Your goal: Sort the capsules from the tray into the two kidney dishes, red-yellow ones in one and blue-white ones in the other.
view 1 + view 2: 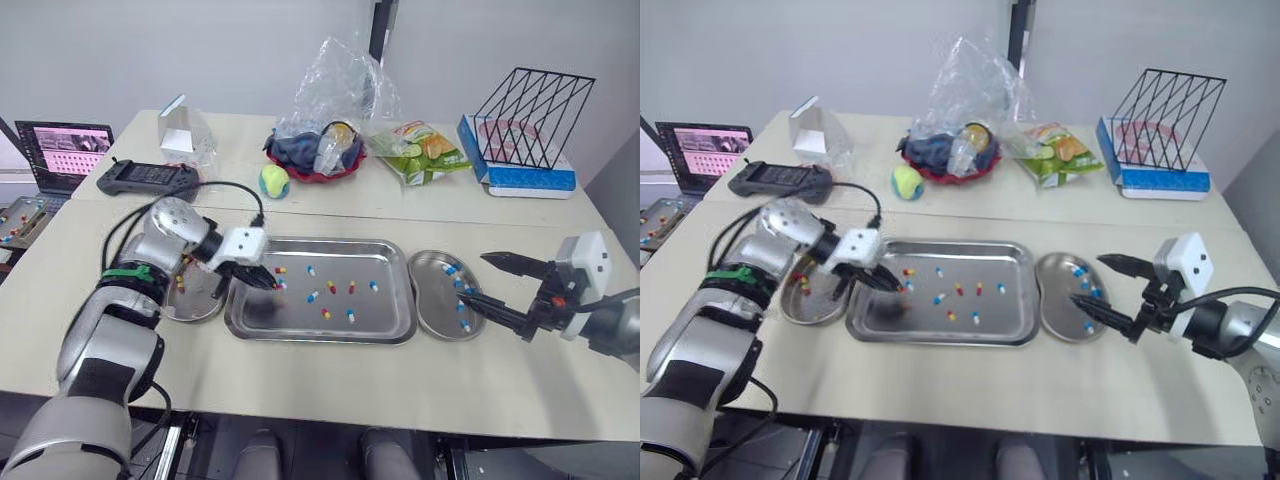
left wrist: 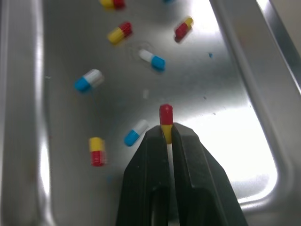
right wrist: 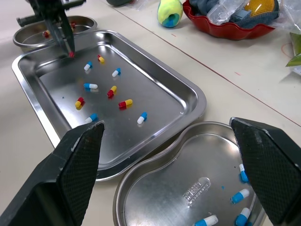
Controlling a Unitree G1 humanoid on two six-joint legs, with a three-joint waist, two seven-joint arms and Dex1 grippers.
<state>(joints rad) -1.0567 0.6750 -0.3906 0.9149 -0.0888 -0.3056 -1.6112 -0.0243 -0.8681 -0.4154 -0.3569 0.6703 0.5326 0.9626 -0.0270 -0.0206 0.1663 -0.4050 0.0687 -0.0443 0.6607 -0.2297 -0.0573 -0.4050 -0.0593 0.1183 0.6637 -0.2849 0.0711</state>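
Left wrist view: my left tool (image 2: pixel 167 134) pinches a red-yellow capsule (image 2: pixel 165 117) by its yellow end, over the tray's (image 1: pixel 320 335) left end.
Right tool (image 1: pixel 472 277): spread, just right of the tray.
Risk: I judge the shallow grip may slip.

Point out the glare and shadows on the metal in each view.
Left wrist view: a white glare patch washes the rectangular steel tray beside the left gripper, shut on a red-yellow capsule. Left eye view: a dark shadow lies on the tray floor near that gripper. Right wrist view: the steel kidney dish holding blue-white capsules shows only a soft sheen.
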